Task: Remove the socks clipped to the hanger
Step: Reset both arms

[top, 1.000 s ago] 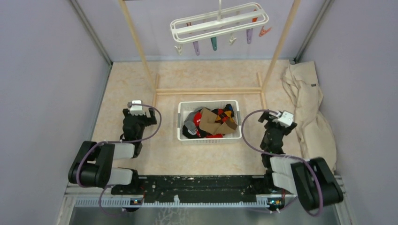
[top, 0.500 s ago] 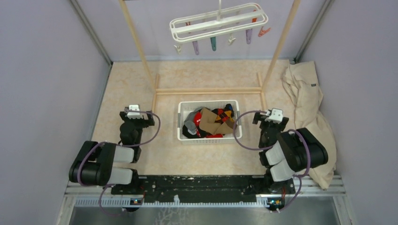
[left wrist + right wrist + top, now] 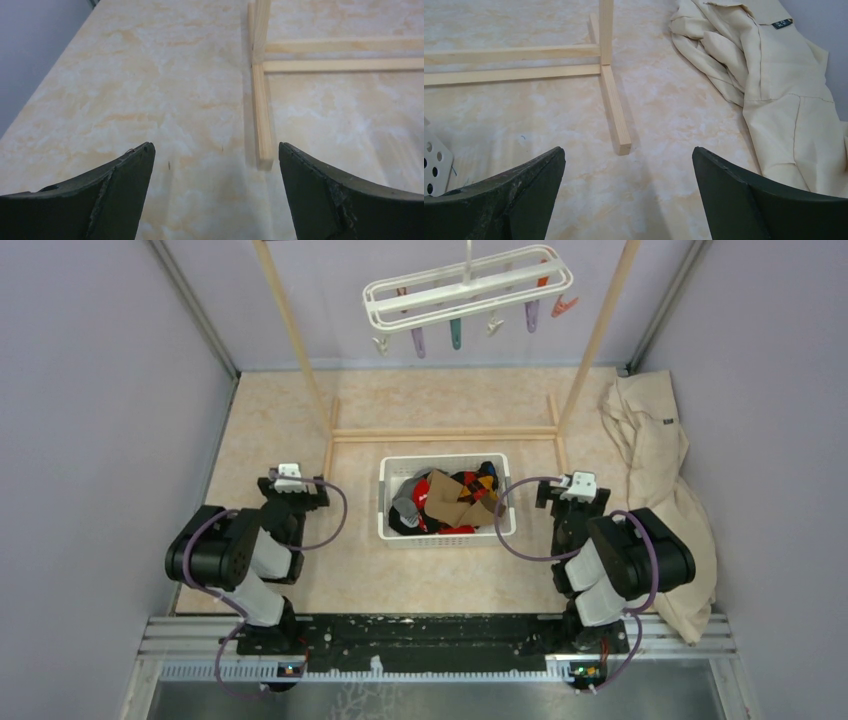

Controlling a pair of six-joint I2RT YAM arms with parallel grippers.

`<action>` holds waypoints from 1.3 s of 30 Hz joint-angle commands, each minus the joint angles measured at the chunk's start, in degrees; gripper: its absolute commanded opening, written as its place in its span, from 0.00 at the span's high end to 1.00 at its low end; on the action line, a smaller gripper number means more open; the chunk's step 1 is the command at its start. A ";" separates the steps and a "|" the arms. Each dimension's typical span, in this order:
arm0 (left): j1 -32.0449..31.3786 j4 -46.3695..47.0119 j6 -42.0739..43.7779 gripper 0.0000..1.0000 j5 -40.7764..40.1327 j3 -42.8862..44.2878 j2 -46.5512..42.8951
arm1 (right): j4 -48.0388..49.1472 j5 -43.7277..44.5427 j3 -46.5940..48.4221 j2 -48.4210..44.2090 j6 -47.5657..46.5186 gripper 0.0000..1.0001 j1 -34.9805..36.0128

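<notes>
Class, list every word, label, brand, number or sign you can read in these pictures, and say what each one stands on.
Nothing is legible in any view.
Small dark tag on the large crumpled beige cloth: faint light marks, too small and blurred to read.

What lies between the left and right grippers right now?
The white basket, piled with socks, sits between the left gripper and right gripper, seen in the top external view.
</notes>
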 commanded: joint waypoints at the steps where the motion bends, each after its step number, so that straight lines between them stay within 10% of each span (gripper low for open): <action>1: 0.50 -8.02 -0.17 0.01 -0.78 7.98 -1.27 | 10.00 -0.77 -1.11 0.07 -0.22 0.01 -0.41; 39: 0.59 -12.43 -0.14 0.01 0.08 9.72 -1.57 | 9.39 -2.55 -1.11 -0.25 -0.79 0.01 -0.40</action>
